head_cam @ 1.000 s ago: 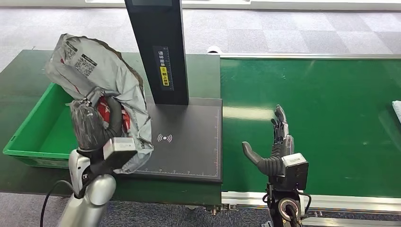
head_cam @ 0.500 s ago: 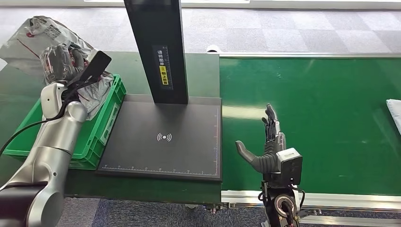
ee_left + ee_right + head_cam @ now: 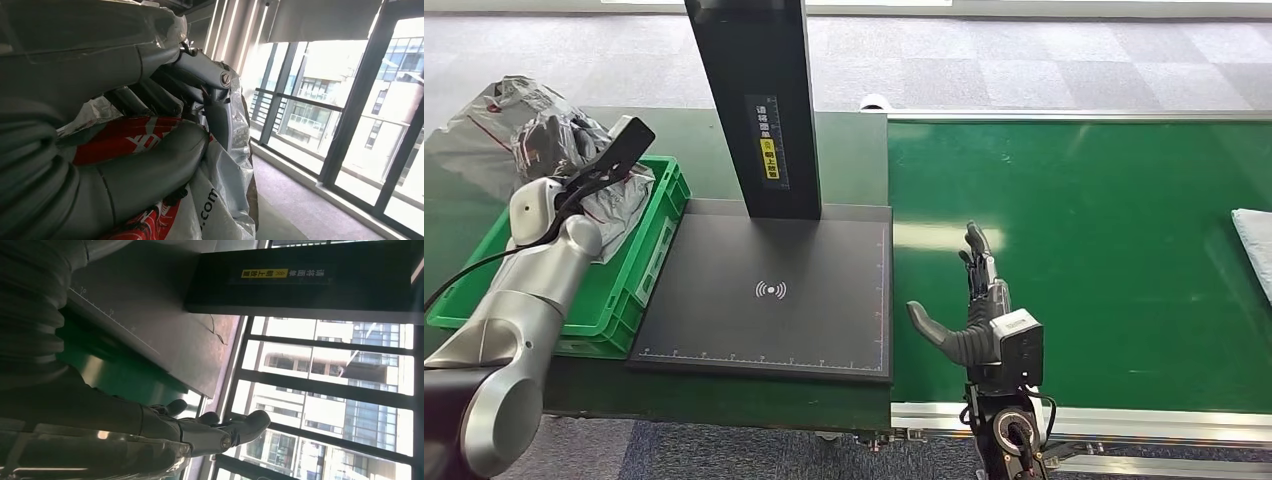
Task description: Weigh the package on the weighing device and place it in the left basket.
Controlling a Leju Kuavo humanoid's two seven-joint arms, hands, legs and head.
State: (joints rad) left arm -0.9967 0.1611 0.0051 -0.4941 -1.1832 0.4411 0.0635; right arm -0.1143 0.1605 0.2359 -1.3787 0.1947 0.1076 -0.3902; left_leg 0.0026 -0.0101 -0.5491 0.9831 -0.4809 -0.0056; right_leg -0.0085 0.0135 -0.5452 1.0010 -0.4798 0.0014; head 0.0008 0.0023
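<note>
The package [image 3: 499, 125], a crumpled grey plastic mailer with red print, hangs over the far end of the green basket [image 3: 652, 250] at the left. My left hand [image 3: 564, 140] grips it, fingers wrapped around the bag. In the left wrist view the thumb and fingers [image 3: 150, 170] close on the grey and red wrap of the package [image 3: 220, 200]. The weighing device [image 3: 774, 295], a black platform with a tall black post [image 3: 754, 105], stands bare beside the basket. My right hand [image 3: 974, 310] hovers open over the green belt [image 3: 1104, 230], fingers straight, thumb out toward the scale.
A white parcel [image 3: 1254, 240] lies at the right edge of the belt. A dark green table [image 3: 844, 150] carries the basket and the scale. Grey carpet lies beyond. The right wrist view shows the scale platform [image 3: 165, 335] and windows.
My left arm swung the package off the scale platform to the far left, above the basket, then lowered it slightly. My right hand drifted a little left and nearer.
</note>
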